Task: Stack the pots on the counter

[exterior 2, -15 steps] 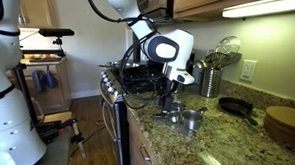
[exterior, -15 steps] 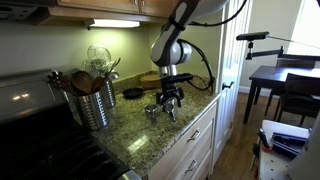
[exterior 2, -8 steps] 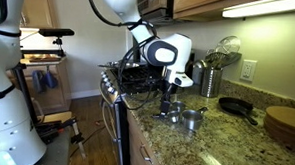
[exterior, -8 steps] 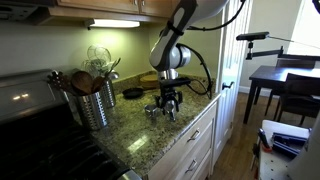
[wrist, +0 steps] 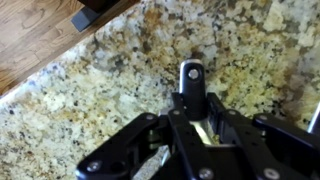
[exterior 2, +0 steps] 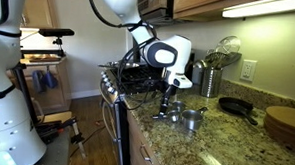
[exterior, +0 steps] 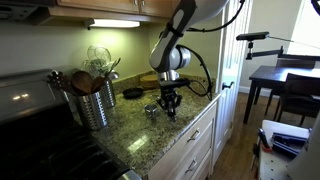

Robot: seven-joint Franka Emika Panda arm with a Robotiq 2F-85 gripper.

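Pot handle (wrist: 192, 72) between closing fingers (wrist: 195, 103), counter (wrist: 90, 90) beneath

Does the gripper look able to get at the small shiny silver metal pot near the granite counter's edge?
Likely yes: the gripper hangs low right beside the small silver pot, with nothing standing between them on the speckled granite counter.

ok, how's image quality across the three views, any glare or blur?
Wrist view: soft overall, the gripper is close up and blurred, and the granite counter speckle is smeared. In both exterior views the under-cabinet light clips to white, and the pots are tiny with little detail.
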